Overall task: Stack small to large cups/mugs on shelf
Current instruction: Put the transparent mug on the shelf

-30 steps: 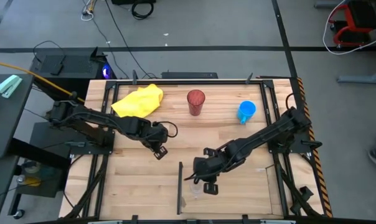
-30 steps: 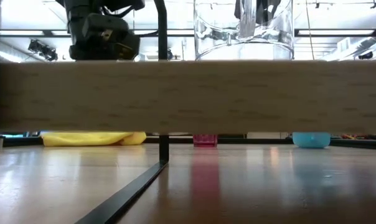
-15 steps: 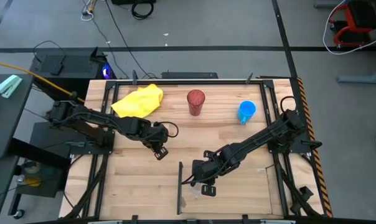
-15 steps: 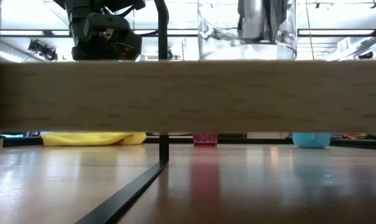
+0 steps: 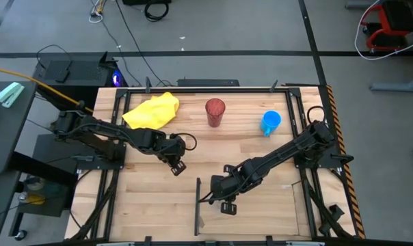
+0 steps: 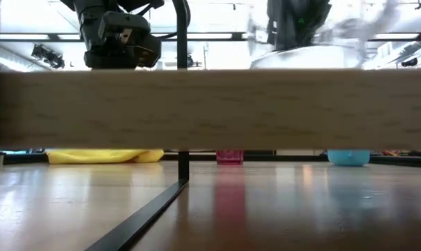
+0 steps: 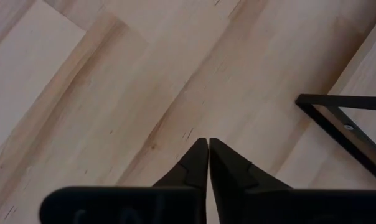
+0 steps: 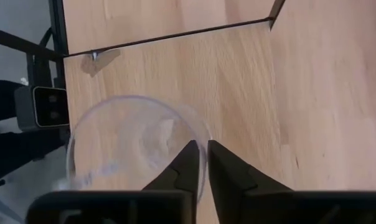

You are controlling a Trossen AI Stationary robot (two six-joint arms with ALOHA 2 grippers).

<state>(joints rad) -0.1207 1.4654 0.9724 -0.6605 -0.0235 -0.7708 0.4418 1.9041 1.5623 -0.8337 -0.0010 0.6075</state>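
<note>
The tiny clear plastic cup (image 8: 135, 146) is at my right gripper (image 8: 200, 149), over the pale wood shelf panel (image 5: 268, 205) at the table's near side, right of the thin black divider strip (image 5: 197, 205). In the high view the gripper (image 5: 226, 206) hides the cup; in the low view the cup shows blurred (image 6: 315, 42) above the wooden plank (image 6: 210, 108). The dark-red tumbler (image 5: 215, 111) and the blue mug (image 5: 271, 122) stand on their bases at the far side. My left gripper (image 5: 177, 166) is shut and empty over bare wood (image 7: 208, 146). My right gripper pinches the clear cup's rim (image 8: 205, 138) with one finger inside the cup and one outside. The fingers come from above, pointing down into the open mouth. The cup is mouth up; I cannot tell whether its base is on the wood.
A yellow cloth (image 5: 152, 111) lies at the far left of the table. Black frame rails (image 5: 299, 123) run along the table's sides. The low camera (image 8: 42, 106) sits at the near edge, close to the cup.
My right gripper has moved down a little at the clear cup, as the low view shows; there the cup is now blurred. In the high view the cup, which earlier showed beside the gripper, is now hidden under it.
</note>
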